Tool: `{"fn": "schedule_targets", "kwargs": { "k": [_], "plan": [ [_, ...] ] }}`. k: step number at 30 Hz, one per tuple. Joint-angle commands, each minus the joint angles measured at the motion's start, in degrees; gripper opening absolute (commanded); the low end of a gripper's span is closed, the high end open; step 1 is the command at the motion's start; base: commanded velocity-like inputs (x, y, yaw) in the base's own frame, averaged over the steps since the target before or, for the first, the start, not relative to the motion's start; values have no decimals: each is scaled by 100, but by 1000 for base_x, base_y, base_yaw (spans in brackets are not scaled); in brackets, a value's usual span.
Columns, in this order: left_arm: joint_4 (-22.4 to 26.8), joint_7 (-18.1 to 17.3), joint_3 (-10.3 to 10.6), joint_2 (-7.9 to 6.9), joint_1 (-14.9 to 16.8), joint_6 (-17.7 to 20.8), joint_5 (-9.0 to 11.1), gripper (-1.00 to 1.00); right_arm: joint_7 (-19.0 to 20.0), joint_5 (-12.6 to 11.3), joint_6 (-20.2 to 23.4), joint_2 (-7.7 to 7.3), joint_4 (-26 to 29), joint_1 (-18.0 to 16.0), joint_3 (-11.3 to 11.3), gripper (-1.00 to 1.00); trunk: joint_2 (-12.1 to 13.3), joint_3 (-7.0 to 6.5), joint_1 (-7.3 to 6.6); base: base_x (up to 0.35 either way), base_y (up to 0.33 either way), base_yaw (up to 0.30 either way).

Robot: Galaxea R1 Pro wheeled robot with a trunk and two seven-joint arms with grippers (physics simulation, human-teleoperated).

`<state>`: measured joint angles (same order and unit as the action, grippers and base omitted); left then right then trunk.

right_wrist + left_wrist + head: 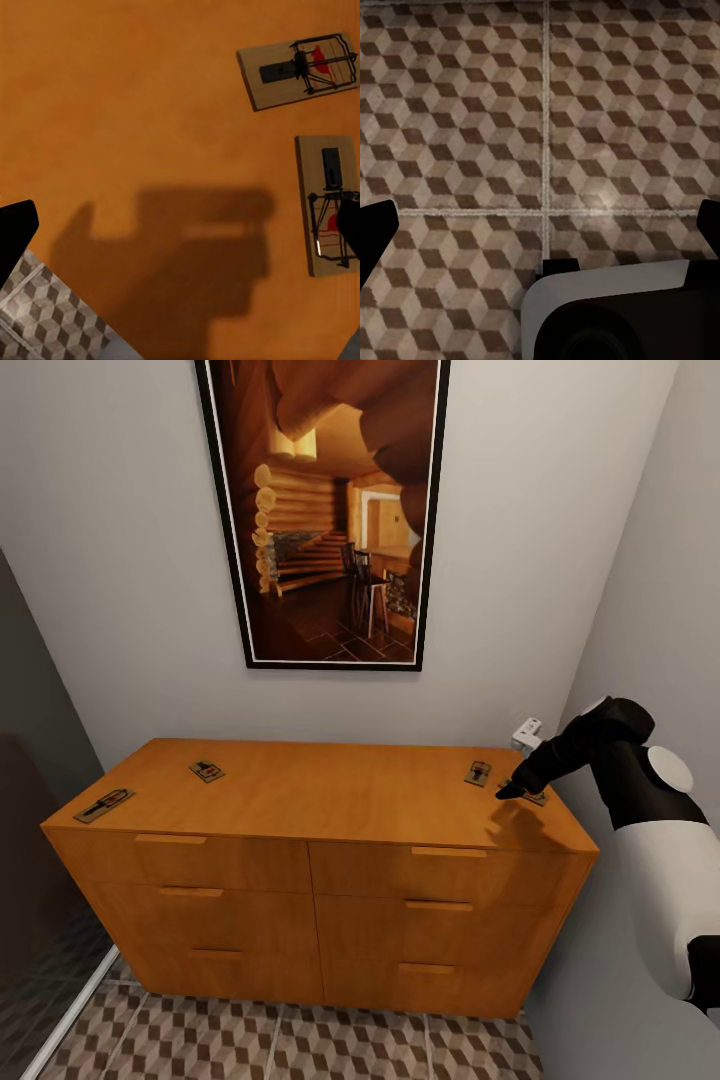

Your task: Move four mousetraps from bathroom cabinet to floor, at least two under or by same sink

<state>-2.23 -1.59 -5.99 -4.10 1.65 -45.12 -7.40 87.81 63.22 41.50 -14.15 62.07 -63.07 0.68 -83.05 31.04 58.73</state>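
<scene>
The orange-wood cabinet [300, 830] stands against the wall with its drawers closed. Its top carries four mousetraps: one at the left front corner [104, 804], one further back on the left [207, 770], one at the right [478, 773], and one [537, 798] partly covered by my right gripper [512, 791]. In the right wrist view the gripper [184, 229] hangs open just above the cabinet top [135, 112]. One finger [351, 229] overlaps the nearer mousetrap [327, 204], and the other mousetrap [300, 69] lies beside it. My left gripper [542, 225] is open over the cube-patterned floor [472, 112], holding nothing.
A large framed picture [325, 510] hangs above the cabinet. A grey wall [660, 610] runs close along the right side. A dark panel [30, 840] stands at the left. Tiled floor [300, 1045] lies before the cabinet.
</scene>
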Motion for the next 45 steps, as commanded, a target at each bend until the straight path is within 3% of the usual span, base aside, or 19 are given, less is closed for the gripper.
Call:
{"fn": "schedule_targets", "kwargs": {
  "k": [1, 7, 10, 25, 45],
  "plan": [
    [-23, -17, -51, -3, 11, -31, -43, 100, 48, 42, 60, 0, 6, -4, 6, 100, -3, 6, 0, 0, 0, 0],
    [-23, -17, -51, -3, 8, -31, -43, 100, 51, 47, 63, 0, 6, -4, 10, 100, -3, 6, 0, 0, 0, 0],
    [-14, -16, -86, -29, 2, -31, -25, 100, -46, 80, -7, 61, 104, 94, -88, 100, -3, 6, 0, 0, 0, 0],
    [-14, -17, -86, -21, 2, -31, -25, 100, -352, 257, -262, 42, 357, 135, -430, 100, -3, 6, 0, 0, 0, 0],
    [-14, -17, -86, -20, 2, -31, -25, 100, -456, 268, -484, 27, 358, 137, -446, 100, -3, 6, 0, 0, 0, 0]
  ]
}}
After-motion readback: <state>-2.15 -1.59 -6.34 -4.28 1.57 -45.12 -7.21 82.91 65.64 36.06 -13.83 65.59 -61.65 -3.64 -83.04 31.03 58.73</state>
